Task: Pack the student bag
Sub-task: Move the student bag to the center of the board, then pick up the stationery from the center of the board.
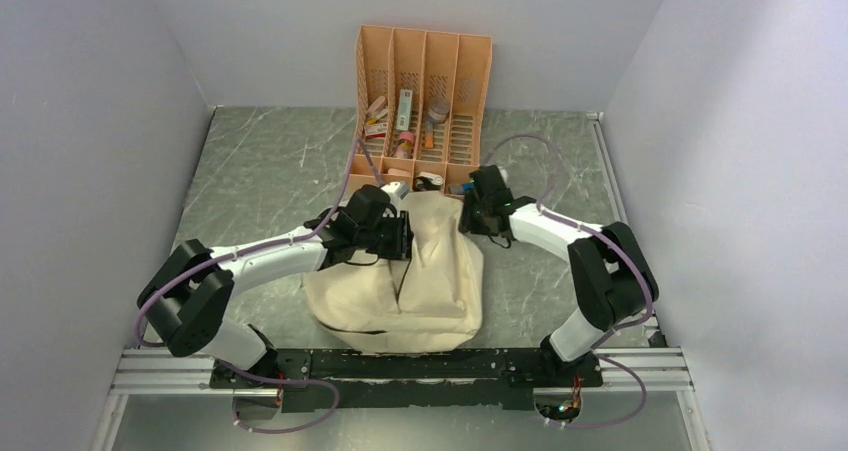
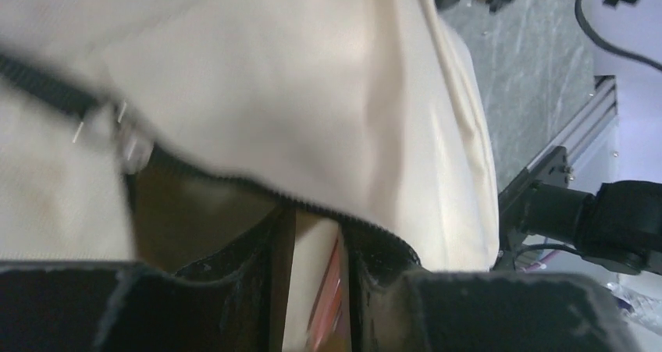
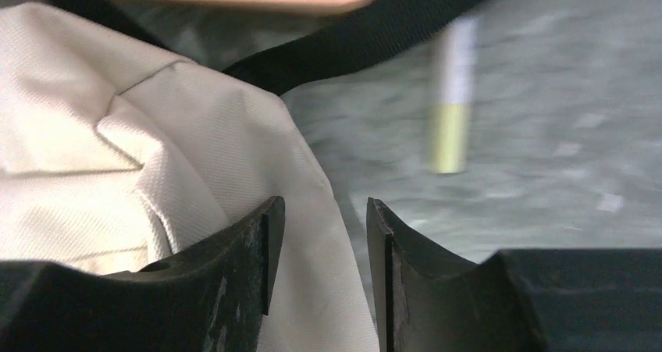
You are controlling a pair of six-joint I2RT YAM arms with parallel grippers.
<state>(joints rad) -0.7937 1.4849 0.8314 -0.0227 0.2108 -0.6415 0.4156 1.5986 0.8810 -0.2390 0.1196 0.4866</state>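
Note:
The student bag [image 1: 425, 281], cream fabric with a black zipper [image 2: 234, 182], lies slumped on the table between both arms. My left gripper [image 1: 398, 236] is at the bag's left upper side. In the left wrist view this gripper [image 2: 314, 223] is part open with nothing in its grip, held right at the zipper's opening with the dark inside behind it. My right gripper [image 1: 468, 219] is at the bag's top right corner. Its jaws [image 3: 324, 208] stand open with a fold of the bag's fabric [image 3: 156, 133] between them, touching the left finger only.
An orange slotted desk organiser [image 1: 425, 81] with several small items stands just behind the bag. A black strap [image 3: 375, 44] trails from the bag towards it. A white-and-yellow stick [image 3: 453, 110] lies on the marble table [image 1: 270, 161] beyond the right gripper. Grey walls close in both sides.

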